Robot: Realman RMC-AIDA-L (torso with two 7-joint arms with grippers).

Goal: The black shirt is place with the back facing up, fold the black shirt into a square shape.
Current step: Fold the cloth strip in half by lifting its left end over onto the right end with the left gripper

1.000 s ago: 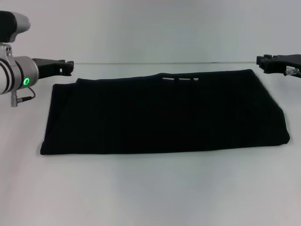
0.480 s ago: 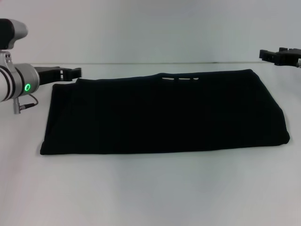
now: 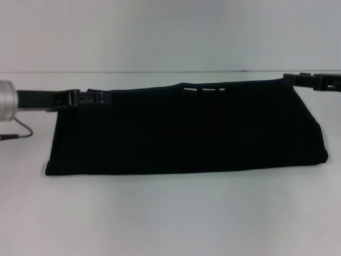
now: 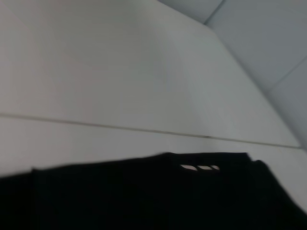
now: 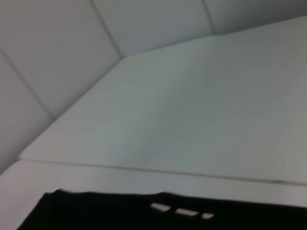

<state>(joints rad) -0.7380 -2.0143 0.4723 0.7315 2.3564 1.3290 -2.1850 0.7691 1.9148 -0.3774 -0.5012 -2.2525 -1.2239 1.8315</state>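
My left gripper (image 3: 98, 98) is raised above the far left corner of the black shirt (image 3: 186, 130), its dark jaws overlapping the cloth's far edge; I cannot tell whether they are apart or together, because black metal is blending into black fabric. My right gripper (image 3: 298, 80) is at the far right corner of the same shirt, whether touching that edge or over it I cannot tell, and the state of its jaws is equally unclear to me. The shirt is lying flat on the white bench (image 3: 170, 213) as a wide, folded band, longer from left to right than from near to far, with its near edge running almost straight. Along its far edge, slightly right of centre, a few small cream-white marks (image 3: 205, 89) are showing through a fold. Both wrist views are looking across the shirt's far edge and those pale marks toward bare bench and a grey wall (image 3: 170, 32) beyond.
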